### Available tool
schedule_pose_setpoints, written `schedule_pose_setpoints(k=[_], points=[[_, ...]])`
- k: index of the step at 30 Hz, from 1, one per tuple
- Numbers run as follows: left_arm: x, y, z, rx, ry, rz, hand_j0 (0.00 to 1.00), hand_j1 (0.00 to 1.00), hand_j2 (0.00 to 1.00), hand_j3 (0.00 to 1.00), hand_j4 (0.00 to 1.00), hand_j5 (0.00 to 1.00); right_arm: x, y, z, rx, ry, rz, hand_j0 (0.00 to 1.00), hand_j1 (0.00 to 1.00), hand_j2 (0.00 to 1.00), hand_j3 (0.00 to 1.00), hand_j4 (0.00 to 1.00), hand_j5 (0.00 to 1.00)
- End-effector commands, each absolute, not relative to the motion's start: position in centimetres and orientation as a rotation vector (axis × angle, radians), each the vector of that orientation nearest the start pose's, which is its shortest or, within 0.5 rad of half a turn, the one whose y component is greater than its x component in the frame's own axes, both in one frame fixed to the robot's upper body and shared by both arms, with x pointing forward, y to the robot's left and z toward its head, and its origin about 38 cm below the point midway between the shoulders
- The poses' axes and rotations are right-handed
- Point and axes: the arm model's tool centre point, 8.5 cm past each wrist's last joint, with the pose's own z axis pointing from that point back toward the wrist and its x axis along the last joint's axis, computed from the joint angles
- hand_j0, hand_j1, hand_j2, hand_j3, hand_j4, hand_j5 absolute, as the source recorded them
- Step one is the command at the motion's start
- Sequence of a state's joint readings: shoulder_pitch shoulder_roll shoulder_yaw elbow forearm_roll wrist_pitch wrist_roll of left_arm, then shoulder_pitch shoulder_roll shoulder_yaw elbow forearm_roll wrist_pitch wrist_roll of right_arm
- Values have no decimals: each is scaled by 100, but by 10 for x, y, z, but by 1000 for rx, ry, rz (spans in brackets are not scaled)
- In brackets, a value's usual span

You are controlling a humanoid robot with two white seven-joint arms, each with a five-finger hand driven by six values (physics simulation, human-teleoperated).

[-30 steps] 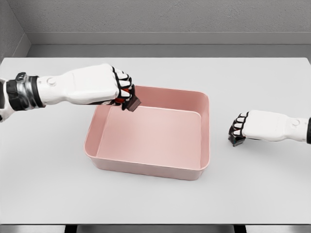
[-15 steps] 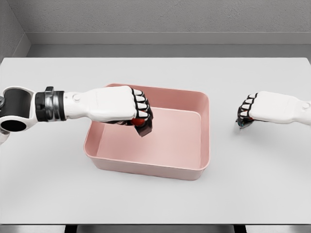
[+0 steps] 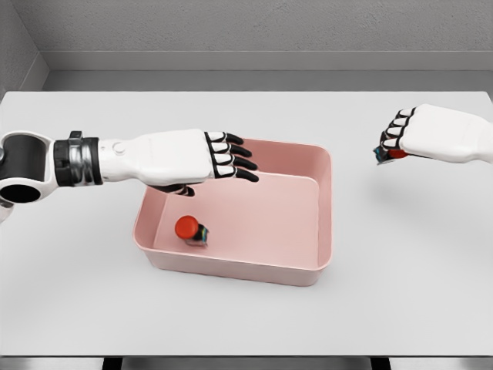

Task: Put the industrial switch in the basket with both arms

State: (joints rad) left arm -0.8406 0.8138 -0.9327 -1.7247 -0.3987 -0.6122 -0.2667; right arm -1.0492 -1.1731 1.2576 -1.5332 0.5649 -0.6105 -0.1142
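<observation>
A red-topped industrial switch (image 3: 189, 230) lies in the pink basket (image 3: 323, 254), just below the left hand (image 3: 202, 157). That hand is open with its fingers stretched out. Farther back, the right hand (image 3: 427, 135) holds another switch (image 3: 387, 154) tight above the table (image 3: 416, 293).

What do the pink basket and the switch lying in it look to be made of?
Basket: seemingly moulded plastic, matte pink, with smooth rounded corners and no weave. Industrial switch: a glossy red button cap on a dark body, probably plastic; too small to be sure.
</observation>
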Motion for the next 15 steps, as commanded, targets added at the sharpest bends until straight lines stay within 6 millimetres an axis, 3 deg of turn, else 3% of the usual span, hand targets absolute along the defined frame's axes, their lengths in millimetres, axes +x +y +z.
schedule_pose_setpoints(k=[1, 6, 8, 11, 13, 15], points=[[387, 185, 262, -285, 2077, 2551, 100, 100, 100, 100, 100, 100, 406, -343, 264, 835, 1868, -2746, 48, 48, 48, 48, 48, 48], [386, 189, 275, -286, 2121, 2518, 100, 100, 100, 100, 100, 100, 405, -338, 269, 823, 1891, -2722, 48, 48, 48, 48, 48, 48], [384, 220, 297, -314, 2230, 2498, 100, 100, 100, 100, 100, 100, 405, -335, 272, 818, 1899, -2708, 48, 48, 48, 48, 48, 48], [382, 260, 310, -438, 2320, 2474, 100, 100, 100, 100, 100, 100, 405, -329, 276, 806, 1910, -2686, 48, 48, 48, 48, 48, 48], [377, 290, 310, -528, 2264, 2571, 100, 100, 100, 100, 100, 100, 405, -326, 277, 802, 1913, -2678, 48, 48, 48, 48, 48, 48], [374, 297, 303, -534, 2234, 2621, 100, 100, 100, 100, 100, 100, 404, -322, 279, 791, 1919, -2662, 48, 48, 48, 48, 48, 48]])
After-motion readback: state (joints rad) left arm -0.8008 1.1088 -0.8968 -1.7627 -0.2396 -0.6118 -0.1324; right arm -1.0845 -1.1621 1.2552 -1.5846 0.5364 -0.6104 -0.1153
